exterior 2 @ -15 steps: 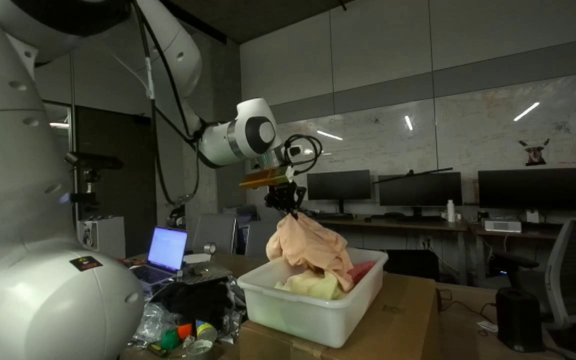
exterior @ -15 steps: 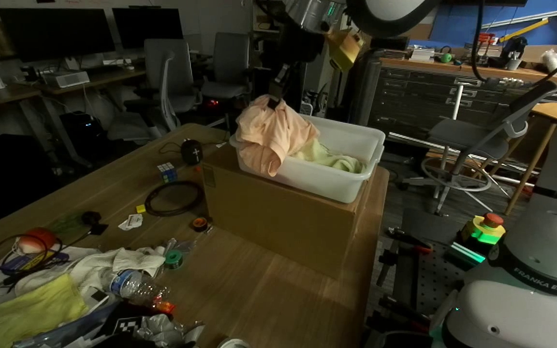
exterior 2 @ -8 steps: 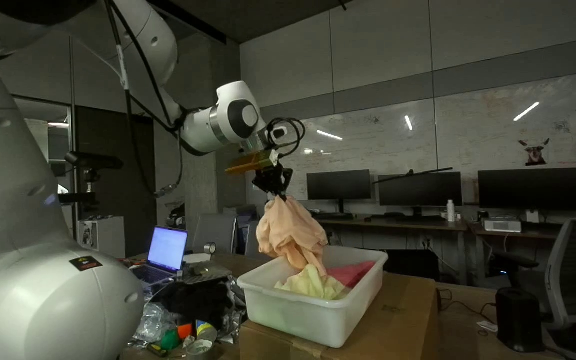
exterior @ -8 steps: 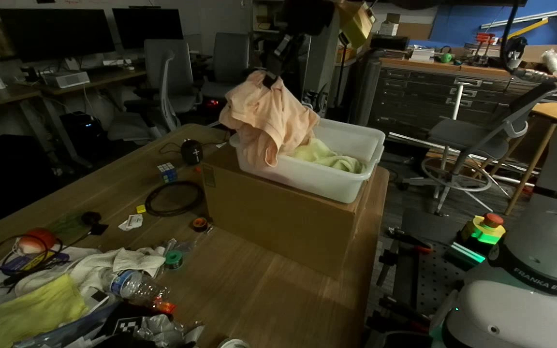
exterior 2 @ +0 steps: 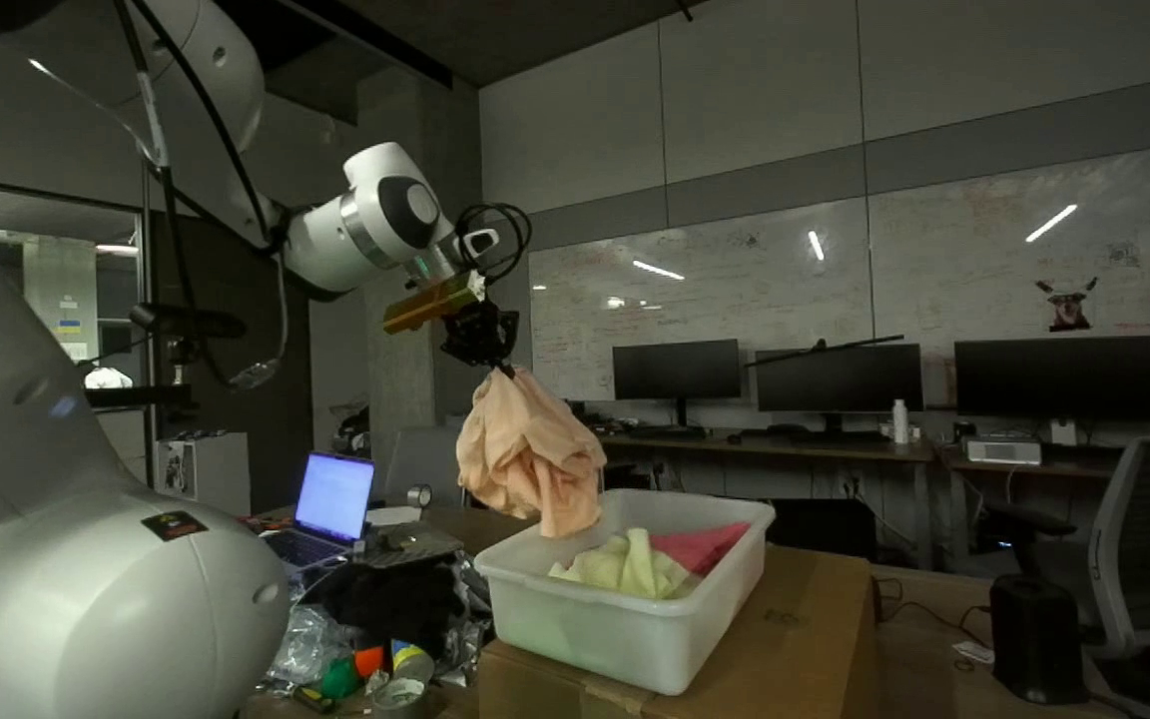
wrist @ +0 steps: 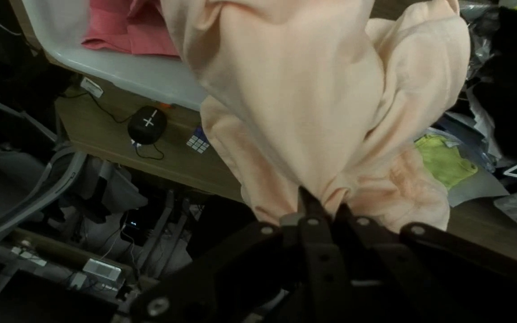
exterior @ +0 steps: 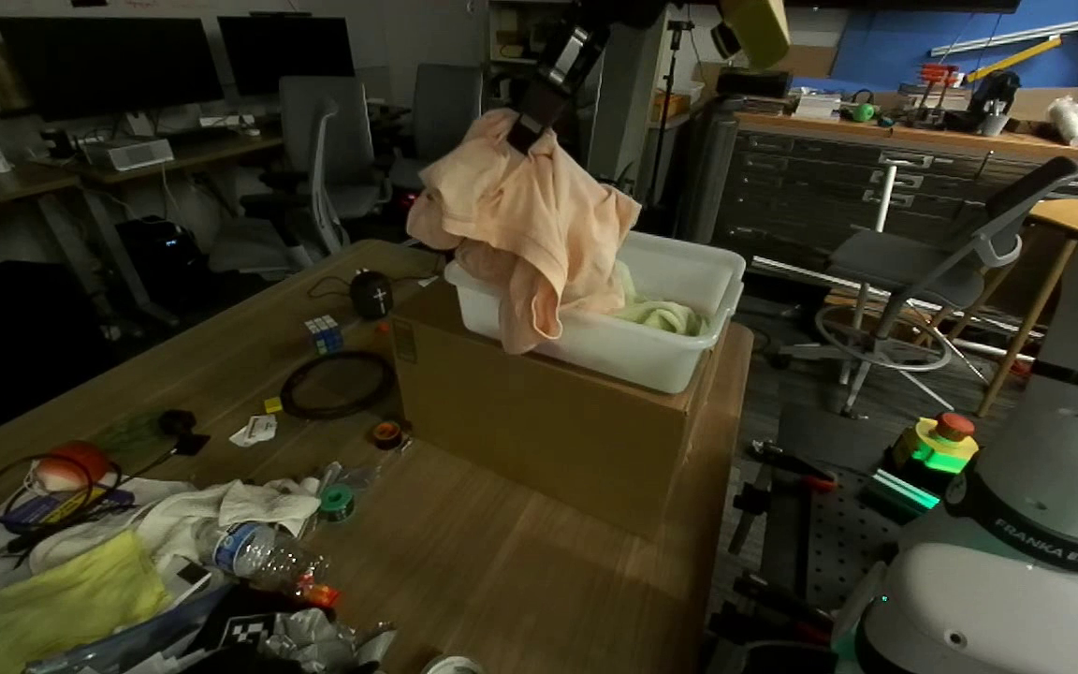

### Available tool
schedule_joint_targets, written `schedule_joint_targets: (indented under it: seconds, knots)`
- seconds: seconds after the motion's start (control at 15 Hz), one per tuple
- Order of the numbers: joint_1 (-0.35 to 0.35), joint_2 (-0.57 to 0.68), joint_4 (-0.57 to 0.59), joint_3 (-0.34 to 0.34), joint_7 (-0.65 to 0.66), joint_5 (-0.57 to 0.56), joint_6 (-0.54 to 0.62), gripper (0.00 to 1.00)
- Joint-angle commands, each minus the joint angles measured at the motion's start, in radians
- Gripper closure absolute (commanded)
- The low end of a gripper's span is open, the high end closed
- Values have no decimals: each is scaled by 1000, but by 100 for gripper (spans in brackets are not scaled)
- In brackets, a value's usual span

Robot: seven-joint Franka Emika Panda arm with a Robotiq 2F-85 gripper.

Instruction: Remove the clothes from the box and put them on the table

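Because its folds hang at a long edge of the white bin, I hold the peach garment high, clamped in my gripper — presumably for clearance — while the yellow-green garment and pink garment lie inside.

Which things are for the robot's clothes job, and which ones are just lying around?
For the job:
pincer
orange cloth it holds
pale yellow cloth and pink cloth, both in the white box
table

Just lying around:
laptop
water bottle
puzzle cube
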Motion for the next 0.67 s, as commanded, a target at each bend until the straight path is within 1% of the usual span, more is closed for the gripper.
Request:
schedule_joint_targets:
  seconds: [0.0,0.4,0.6]
  knots:
    - [21,-34,33,57,29,-48,-62,93]
    - [77,21,70,145,8,-89,-200,93]
    - [111,75,93,165,-6,-95,-256,93]
